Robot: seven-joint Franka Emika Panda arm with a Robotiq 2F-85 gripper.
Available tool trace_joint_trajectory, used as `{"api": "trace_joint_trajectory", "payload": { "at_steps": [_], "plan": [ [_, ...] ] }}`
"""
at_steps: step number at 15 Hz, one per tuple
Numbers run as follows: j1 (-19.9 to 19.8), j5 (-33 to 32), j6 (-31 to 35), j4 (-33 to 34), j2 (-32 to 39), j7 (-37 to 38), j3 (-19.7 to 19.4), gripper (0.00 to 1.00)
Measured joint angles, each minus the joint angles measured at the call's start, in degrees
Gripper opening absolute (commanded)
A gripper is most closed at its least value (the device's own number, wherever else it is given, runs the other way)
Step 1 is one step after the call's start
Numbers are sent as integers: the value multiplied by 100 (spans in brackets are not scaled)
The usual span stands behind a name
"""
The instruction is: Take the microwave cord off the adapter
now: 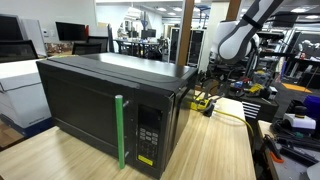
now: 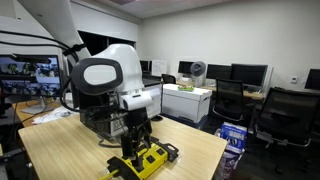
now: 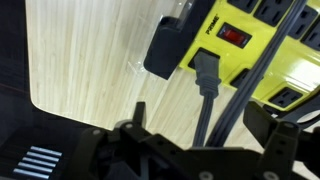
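Observation:
The yellow adapter (image 3: 235, 40) is a blocky power strip with a red switch, lying on the wooden table. It also shows in both exterior views (image 2: 150, 158) (image 1: 203, 100). In the wrist view a dark grey plug (image 3: 205, 68) sits in its side. The thin microwave cord (image 3: 203, 112) runs from the plug down between my fingers. A second black cable (image 3: 237, 98) lies beside it. My gripper (image 3: 205, 128) is open, one finger on each side of the cords, just short of the plug. It hangs right over the adapter (image 2: 135, 135).
The big black microwave (image 1: 110, 100) with a green strip on its door stands on the table (image 1: 215, 150). A bulky black bracket sits on the adapter's end. A pale yellow cable (image 1: 228, 112) loops behind. Office chairs and desks (image 2: 285, 110) surround the table.

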Motion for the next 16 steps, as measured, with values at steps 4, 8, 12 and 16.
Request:
{"api": "trace_joint_trajectory", "payload": {
  "at_steps": [4, 8, 12, 16],
  "plan": [
    [240, 0, 128, 36, 65, 0, -94, 68],
    [437, -18, 128, 53, 66, 0, -160, 38],
    [564, -379, 102, 35, 72, 0, -356, 10],
    [799, -964, -40, 55, 66, 156, -580, 6]
  ]
}}
